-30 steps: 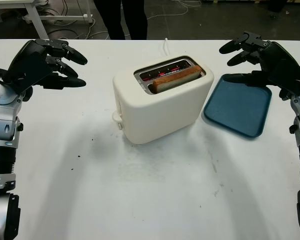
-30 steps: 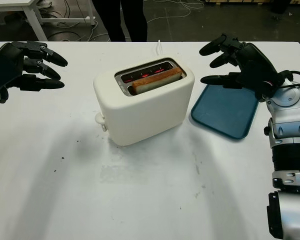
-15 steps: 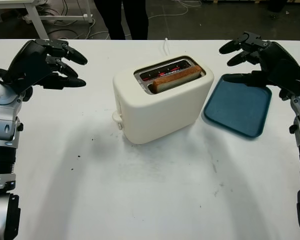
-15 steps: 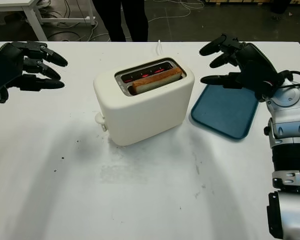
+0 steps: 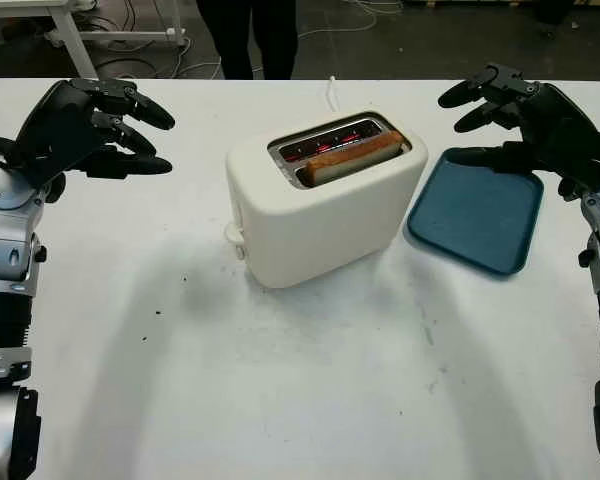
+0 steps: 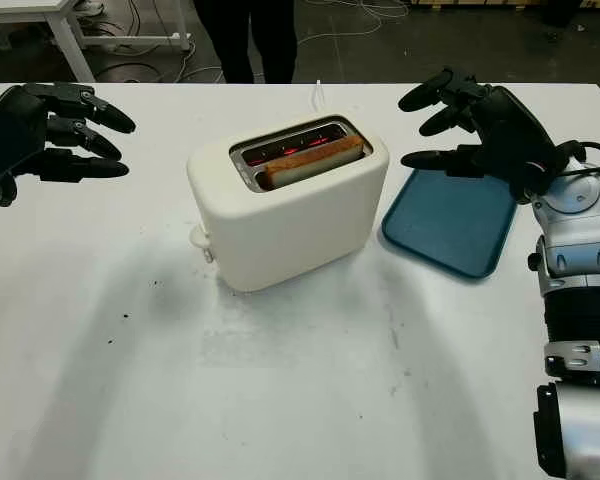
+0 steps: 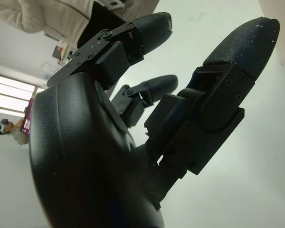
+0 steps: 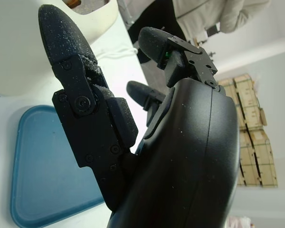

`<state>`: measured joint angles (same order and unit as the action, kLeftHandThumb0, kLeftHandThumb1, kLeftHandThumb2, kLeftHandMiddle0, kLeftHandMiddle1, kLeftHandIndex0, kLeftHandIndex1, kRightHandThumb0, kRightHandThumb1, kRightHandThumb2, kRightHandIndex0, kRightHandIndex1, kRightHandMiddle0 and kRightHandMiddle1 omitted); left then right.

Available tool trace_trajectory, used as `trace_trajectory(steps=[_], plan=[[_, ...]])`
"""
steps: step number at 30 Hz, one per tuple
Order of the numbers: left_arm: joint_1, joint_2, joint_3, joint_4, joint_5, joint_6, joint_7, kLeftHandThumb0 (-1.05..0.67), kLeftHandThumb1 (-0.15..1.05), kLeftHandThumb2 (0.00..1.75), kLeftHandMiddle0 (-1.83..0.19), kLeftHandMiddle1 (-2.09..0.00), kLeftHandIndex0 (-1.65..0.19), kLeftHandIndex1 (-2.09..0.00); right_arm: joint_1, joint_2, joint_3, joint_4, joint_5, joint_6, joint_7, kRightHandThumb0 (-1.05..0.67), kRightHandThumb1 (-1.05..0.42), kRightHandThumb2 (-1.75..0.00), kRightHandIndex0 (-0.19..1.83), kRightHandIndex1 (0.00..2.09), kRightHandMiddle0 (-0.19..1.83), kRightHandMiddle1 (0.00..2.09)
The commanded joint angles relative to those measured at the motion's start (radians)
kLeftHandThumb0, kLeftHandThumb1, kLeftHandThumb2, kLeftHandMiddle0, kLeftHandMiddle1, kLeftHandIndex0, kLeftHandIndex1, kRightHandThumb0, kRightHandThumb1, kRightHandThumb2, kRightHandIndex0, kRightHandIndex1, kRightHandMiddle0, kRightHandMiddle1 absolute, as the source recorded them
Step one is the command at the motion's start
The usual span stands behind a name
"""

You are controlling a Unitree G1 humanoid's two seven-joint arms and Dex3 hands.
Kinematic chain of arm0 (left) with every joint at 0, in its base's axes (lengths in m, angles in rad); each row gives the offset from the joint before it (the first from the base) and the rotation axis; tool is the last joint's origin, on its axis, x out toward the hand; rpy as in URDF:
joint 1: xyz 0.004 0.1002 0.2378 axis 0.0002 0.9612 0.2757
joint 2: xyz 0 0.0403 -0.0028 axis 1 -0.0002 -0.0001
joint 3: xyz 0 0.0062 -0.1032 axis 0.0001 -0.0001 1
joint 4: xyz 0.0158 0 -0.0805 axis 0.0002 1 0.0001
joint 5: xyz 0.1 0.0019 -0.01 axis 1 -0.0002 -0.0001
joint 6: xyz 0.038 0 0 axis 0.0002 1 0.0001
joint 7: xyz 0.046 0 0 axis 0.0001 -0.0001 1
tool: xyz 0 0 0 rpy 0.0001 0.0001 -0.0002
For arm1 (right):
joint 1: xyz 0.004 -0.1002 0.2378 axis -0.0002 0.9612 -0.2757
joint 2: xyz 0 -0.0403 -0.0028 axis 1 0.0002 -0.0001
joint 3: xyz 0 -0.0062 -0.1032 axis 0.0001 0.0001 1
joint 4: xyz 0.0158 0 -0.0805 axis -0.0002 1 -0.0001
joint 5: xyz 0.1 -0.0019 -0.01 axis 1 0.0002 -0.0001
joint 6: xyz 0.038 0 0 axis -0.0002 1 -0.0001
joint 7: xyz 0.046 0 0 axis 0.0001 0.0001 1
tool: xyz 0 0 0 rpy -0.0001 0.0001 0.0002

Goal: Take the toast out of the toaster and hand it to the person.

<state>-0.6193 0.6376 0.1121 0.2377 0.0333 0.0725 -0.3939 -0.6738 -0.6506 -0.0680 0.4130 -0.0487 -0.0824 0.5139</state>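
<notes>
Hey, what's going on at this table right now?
A slice of toast sits in the near slot of a white toaster in the middle of the table, its elements glowing red. The left hand is open above the table to the toaster's left; the right hand is open above a blue tray. A person stands at the far side.

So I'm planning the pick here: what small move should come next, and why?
Probably bring the right hand in over the toaster toward the toast. Both hands are open and hang above the table, the left hand farther off. The toast's top edge stands proud of the near slot, still ungrasped.
</notes>
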Motion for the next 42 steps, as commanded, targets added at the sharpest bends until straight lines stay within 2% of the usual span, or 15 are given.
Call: trace_trajectory(steps=[1, 32, 37, 42], plan=[[-0.001, -0.003, 0.007, -0.001, -0.008, -0.006, -0.002, -1.05, 0.56, 0.0, -0.82, -0.87, -0.84, -0.68, -0.02, 0.006, 0.001, 0.007, 0.011, 0.005, 0.008, -0.9, -0.82, 0.0, 0.07, 1.33, 0.17, 1.03], [0.002, 0.0, 0.008, 0.001, -0.005, -0.014, -0.001, -1.05, 0.56, 0.0, -0.82, -0.86, -0.85, -0.67, -0.015, 0.009, -0.003, 0.002, 0.014, 0.003, 0.011, -0.88, -0.82, 0.0, 0.05, 1.34, 0.16, 1.05], [0.001, -0.003, 0.009, -0.008, -0.006, 0.007, 0.002, -1.05, 0.55, 0.0, -0.82, -0.85, -0.85, -0.67, -0.015, 0.008, -0.002, 0.012, 0.011, -0.018, 0.011, -0.9, -0.83, 0.0, 0.06, 1.34, 0.16, 1.05], [0.002, 0.001, 0.006, -0.002, -0.001, -0.008, 0.002, -1.05, 0.56, 0.0, -0.82, -0.85, -0.85, -0.67, -0.014, 0.006, 0.002, -0.003, 0.004, 0.009, 0.006, -0.91, -0.83, 0.0, 0.06, 1.34, 0.16, 1.05]])
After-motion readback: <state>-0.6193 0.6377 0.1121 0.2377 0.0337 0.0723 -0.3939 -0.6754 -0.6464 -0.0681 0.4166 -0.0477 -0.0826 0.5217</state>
